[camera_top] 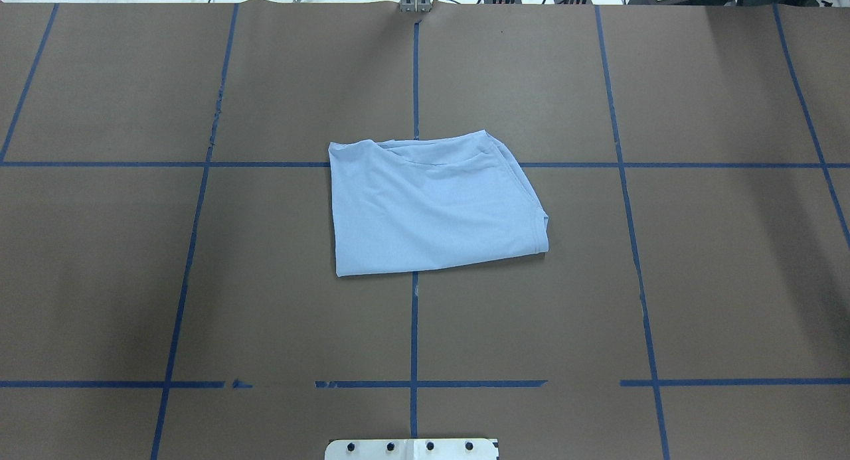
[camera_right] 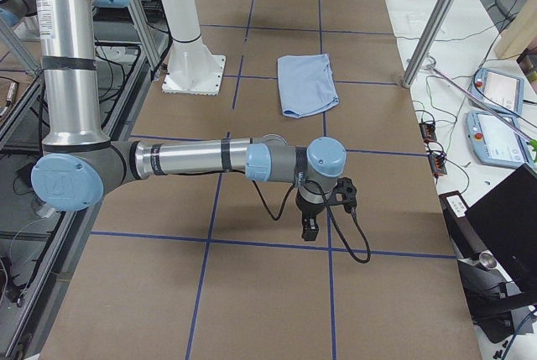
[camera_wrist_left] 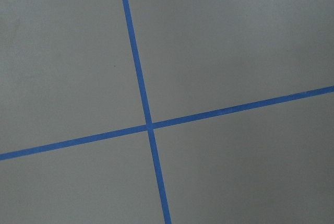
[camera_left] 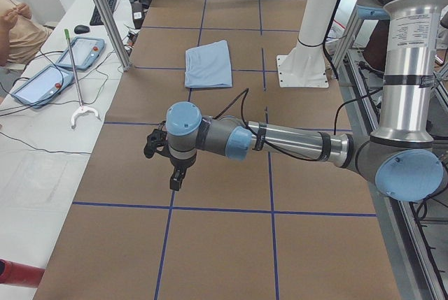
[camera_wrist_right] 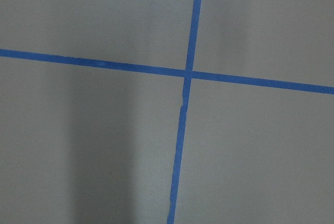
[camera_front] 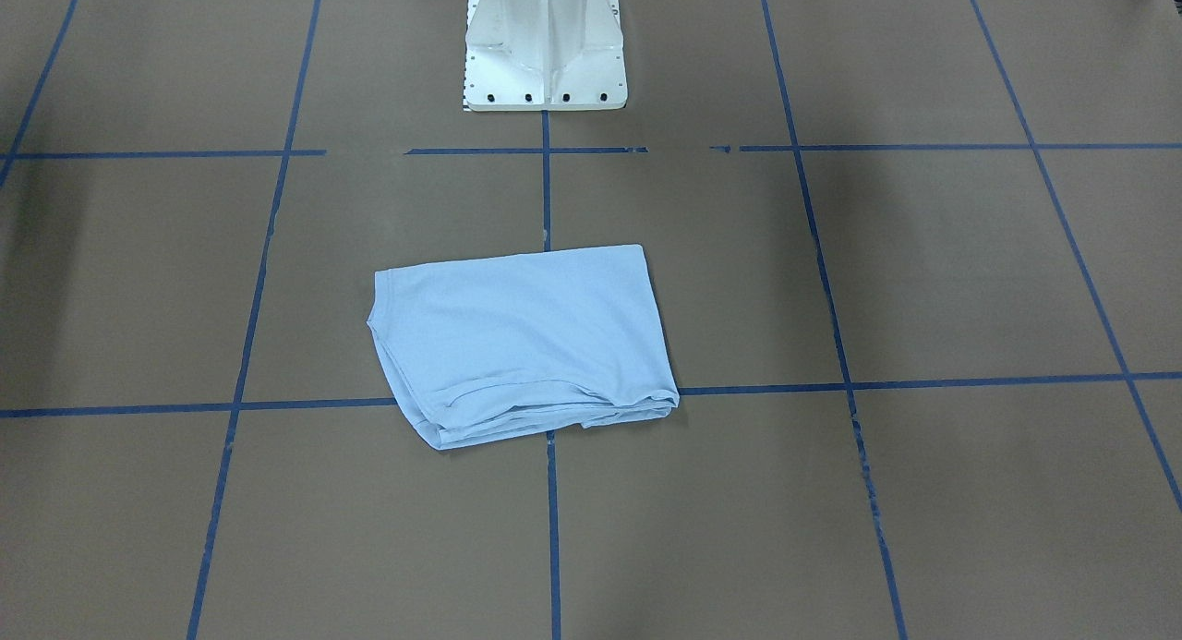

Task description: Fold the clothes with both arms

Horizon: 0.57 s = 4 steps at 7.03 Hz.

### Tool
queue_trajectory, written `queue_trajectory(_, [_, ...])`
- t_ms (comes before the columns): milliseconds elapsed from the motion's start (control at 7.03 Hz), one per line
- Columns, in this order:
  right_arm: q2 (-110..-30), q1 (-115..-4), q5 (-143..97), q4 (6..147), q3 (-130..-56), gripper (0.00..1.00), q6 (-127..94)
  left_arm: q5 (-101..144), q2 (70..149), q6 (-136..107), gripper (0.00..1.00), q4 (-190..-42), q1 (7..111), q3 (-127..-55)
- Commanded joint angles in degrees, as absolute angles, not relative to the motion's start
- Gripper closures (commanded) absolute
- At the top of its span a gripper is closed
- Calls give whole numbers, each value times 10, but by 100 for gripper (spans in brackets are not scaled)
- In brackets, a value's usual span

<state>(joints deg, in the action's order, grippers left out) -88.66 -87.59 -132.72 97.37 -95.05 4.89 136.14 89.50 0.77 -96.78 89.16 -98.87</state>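
Observation:
The light blue T-shirt (camera_top: 431, 208) lies folded into a compact rectangle at the middle of the table, also seen in the front view (camera_front: 522, 340) and both side views (camera_left: 208, 64) (camera_right: 307, 83). Its print and neck label are hidden. The left arm reaches out over bare table far from the shirt, its gripper (camera_left: 175, 177) pointing down; I cannot tell whether it is open or shut. The right arm does the same at the other end, its gripper (camera_right: 309, 227) also down, state unclear. Both wrist views show only brown table and blue tape.
The white pedestal base (camera_front: 545, 58) stands at the robot's edge behind the shirt. Blue tape lines (camera_top: 414, 327) grid the brown table. Metal posts (camera_left: 105, 13) (camera_right: 436, 24) and a side bench with tablets (camera_left: 80, 52) border the far edge. A person (camera_left: 14, 27) sits there.

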Motion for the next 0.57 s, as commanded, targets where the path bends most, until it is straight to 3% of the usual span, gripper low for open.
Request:
queue_trajectory(0, [-886, -877, -1346, 976, -968, 0, 53, 1361, 891, 7, 0, -968, 891, -1001])
queue_trajectory(427, [-896, -876, -1346, 966, -979, 0, 50, 1365, 881, 8, 0, -972, 889, -999])
